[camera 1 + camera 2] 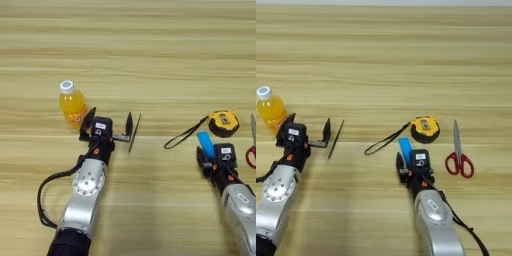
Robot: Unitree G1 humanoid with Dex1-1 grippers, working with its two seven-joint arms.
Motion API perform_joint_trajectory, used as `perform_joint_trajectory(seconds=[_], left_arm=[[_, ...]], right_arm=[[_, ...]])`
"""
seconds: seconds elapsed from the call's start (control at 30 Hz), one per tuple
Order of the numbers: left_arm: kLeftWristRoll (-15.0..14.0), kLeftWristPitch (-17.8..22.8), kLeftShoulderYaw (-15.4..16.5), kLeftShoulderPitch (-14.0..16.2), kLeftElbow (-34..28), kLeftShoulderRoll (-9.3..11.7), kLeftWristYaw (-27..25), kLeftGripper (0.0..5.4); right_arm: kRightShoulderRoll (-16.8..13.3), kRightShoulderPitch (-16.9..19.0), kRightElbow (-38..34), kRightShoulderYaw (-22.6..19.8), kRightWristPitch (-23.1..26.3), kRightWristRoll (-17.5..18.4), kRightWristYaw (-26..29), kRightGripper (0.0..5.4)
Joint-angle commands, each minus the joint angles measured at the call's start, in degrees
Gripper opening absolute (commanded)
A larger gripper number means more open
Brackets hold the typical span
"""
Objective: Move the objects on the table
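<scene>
The small orange-juice bottle [72, 106] with its white cap stands upright at the left. My left gripper [109, 123] is open just right of the bottle, its left finger close to the bottle's base. The thin dark stick [134, 132] lies just outside its right finger. The yellow-black tape measure [424, 129] rests at the right, and its black strap [385, 142] trails to the left. The small flat blue bar [404, 145] lies below the tape measure. Its lower end reaches into my right gripper [406, 161], so that end is hidden.
Red-handled scissors [458, 159] lie right of my right gripper, blades pointing to the far side. The light wooden table [150, 50] stretches bare across the far half. A black cable [42, 200] loops beside my left arm.
</scene>
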Motion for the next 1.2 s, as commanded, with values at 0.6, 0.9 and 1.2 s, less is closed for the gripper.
perform_joint_trajectory(seconds=[0.6,0.9,1.2], left_arm=[[0.65,0.96,-0.39,-0.44,-0.31,-0.41,0.38,5.4],[0.76,0.95,-0.43,-0.65,-0.06,-0.47,0.43,5.4],[0.9,0.96,-0.51,-0.72,-0.13,-0.64,0.65,5.4]], right_arm=[[0.12,-0.12,-2.51,1.55,2.53,0.21,1.46,1.4],[0.97,-3.6,-8.57,4.64,5.24,-0.82,1.83,1.4],[2.76,-7.96,-9.18,6.58,8.05,-1.52,0.83,1.4]])
